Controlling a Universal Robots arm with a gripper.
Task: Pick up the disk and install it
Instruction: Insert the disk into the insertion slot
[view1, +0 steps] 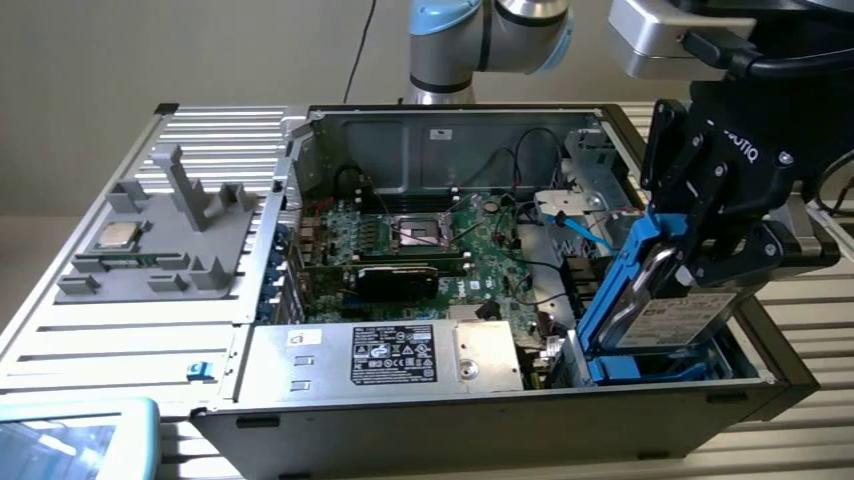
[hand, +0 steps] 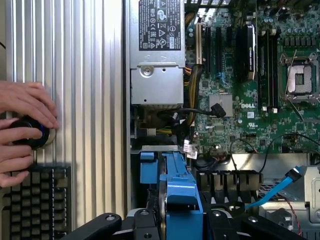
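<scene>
End effector: the end effector (view1: 714, 262) is clamping the disk (view1: 671, 318) between its dark fingers, which are pressing on the flat faces. I am judging this a firm hold.
Disk position: the disk is standing on its edge and leaning a little. Its lower end is reaching down into the drive bay (view1: 667, 365) at the exterior view's right of the computer case (view1: 534, 418).
Why held so: I am thinking the edge-on pose is lining the blue carrier (view1: 617, 290) up with the narrow bay. The grip on the faces is leaving the carrier's rails free to slide.
Progress: the disk is looking only partly entered. Most of it is standing above the case rim, so I am judging the install as not finished.
Neighbours: the silver power supply (view1: 400, 355) is lying just beside the bay, and the motherboard (view1: 441, 240) is lying behind it. A blue cable (view1: 587, 225) is hanging near the carrier, and I cannot tell if it is touching.
Counter: the case is sitting on a counter (view1: 80, 340) of ribbed metal slats. A grey fixture (view1: 160, 235) carrying a small square chip (view1: 114, 237) is standing well apart from the bay.
Room: a plain pale wall is standing behind. In the wrist view, two hands of a person (hand: 25, 106) are resting on a round black knob (hand: 31, 134) near a keyboard (hand: 35, 200).
</scene>
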